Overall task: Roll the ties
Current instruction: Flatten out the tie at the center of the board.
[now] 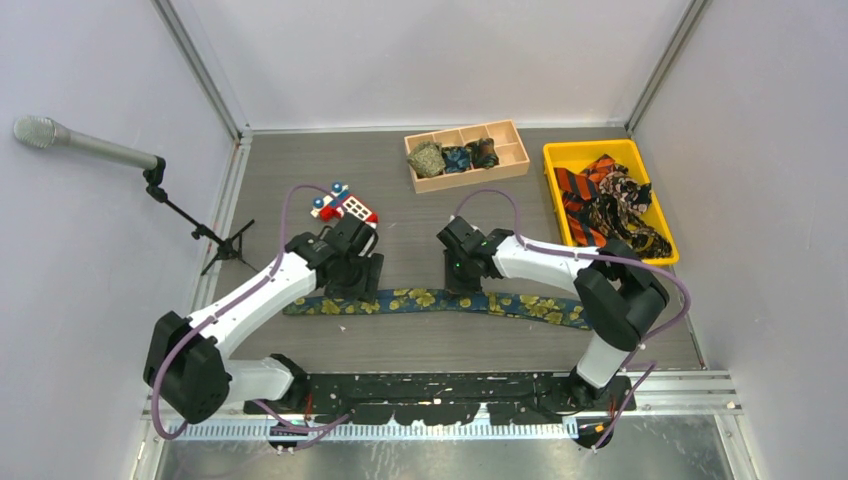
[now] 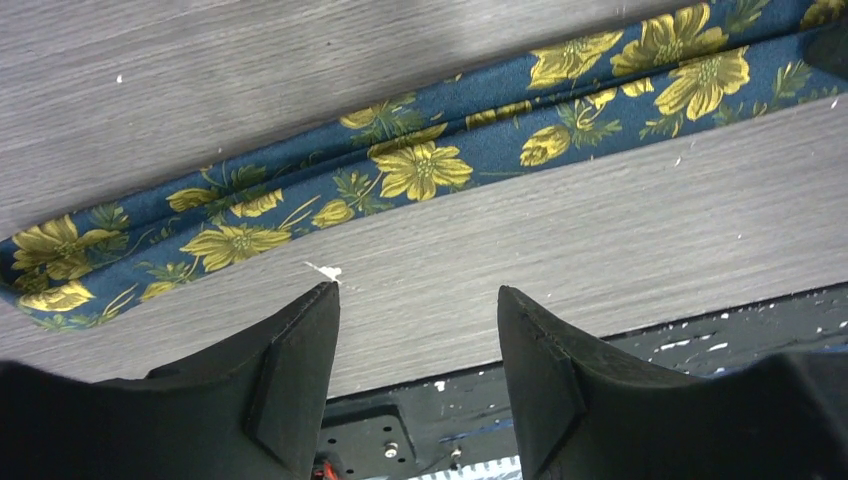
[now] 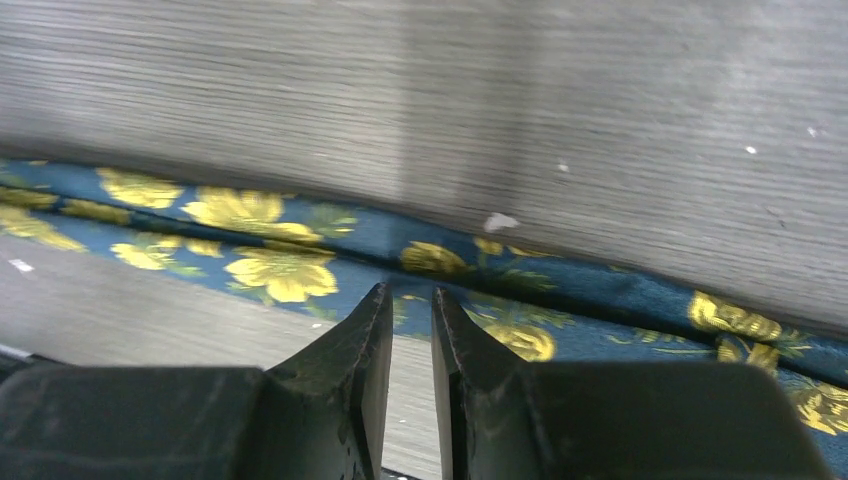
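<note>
As the navy fabric necktie with yellow-gold flowers [image 1: 440, 299] lies flat, long axis left-right across lower centre, its left end sits just beyond the left gripper [image 2: 415, 290], jaws apart; right gripper [image 3: 410, 292] mid-tie, jaws near-together, grip unclear.

There was one unrolled floral tie [image 1: 430, 298], three rolled ties [image 1: 456, 158], one wooden tray [image 1: 512, 150], one yellow bin [image 1: 590, 147], one toy phone [image 1: 347, 208] and one microphone [image 1: 40, 132].
</note>
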`<act>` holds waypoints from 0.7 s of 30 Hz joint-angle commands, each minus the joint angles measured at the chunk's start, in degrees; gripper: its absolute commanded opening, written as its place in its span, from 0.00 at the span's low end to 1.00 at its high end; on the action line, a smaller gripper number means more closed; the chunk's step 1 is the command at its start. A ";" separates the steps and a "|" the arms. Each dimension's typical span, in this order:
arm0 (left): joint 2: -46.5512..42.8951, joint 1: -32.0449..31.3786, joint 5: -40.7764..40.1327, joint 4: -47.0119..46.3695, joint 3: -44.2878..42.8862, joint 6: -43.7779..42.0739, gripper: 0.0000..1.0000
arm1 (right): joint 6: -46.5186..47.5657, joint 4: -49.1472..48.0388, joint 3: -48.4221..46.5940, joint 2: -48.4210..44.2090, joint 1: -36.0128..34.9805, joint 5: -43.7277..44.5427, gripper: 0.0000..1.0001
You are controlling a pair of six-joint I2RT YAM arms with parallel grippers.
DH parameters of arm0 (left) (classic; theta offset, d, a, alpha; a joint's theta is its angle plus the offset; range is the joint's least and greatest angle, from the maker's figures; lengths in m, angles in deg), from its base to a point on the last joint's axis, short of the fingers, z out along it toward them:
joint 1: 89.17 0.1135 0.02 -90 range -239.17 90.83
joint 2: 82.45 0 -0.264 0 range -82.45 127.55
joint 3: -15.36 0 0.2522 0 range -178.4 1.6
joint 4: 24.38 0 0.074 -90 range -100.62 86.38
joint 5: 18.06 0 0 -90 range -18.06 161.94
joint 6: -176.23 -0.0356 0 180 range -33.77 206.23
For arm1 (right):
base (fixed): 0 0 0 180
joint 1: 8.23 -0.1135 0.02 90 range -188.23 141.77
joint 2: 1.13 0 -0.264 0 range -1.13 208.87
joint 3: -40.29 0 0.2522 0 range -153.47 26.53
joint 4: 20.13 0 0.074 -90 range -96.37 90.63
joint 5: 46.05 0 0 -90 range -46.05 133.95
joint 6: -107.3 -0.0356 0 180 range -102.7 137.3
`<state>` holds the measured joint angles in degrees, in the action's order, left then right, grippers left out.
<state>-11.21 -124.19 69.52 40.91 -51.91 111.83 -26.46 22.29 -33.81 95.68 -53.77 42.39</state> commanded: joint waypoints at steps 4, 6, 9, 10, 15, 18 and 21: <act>3.80 0.16 -2.03 -8.12 0.44 2.13 0.60 | -1.53 -2.08 6.60 -2.24 2.23 3.65 0.26; 4.46 0.26 -2.53 -8.81 0.23 1.26 0.60 | -1.38 -1.59 8.38 -3.39 3.02 4.34 0.26; 6.12 0.80 -6.74 -6.79 -1.69 -2.00 0.60 | -1.06 -0.69 10.56 -5.06 3.99 4.98 0.26; 6.71 1.39 -8.38 -5.68 -2.50 -2.40 0.60 | -1.02 -0.41 11.05 -5.43 4.24 5.03 0.26; 4.52 4.28 -7.42 -5.39 -3.02 0.42 0.57 | -0.38 4.33 10.07 -8.86 4.40 7.75 0.26; 2.95 4.27 -6.96 -6.52 -1.34 1.88 0.53 | -0.05 6.20 6.89 -12.01 4.26 7.63 0.26; 3.27 4.62 -8.82 -5.78 -0.36 2.27 0.51 | 0.57 6.48 3.29 -14.06 3.81 5.79 0.26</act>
<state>-6.42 -119.87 63.23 35.42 -52.98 112.62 -27.12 26.91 -24.47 86.42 -49.62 47.44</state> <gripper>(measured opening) 0.526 0.261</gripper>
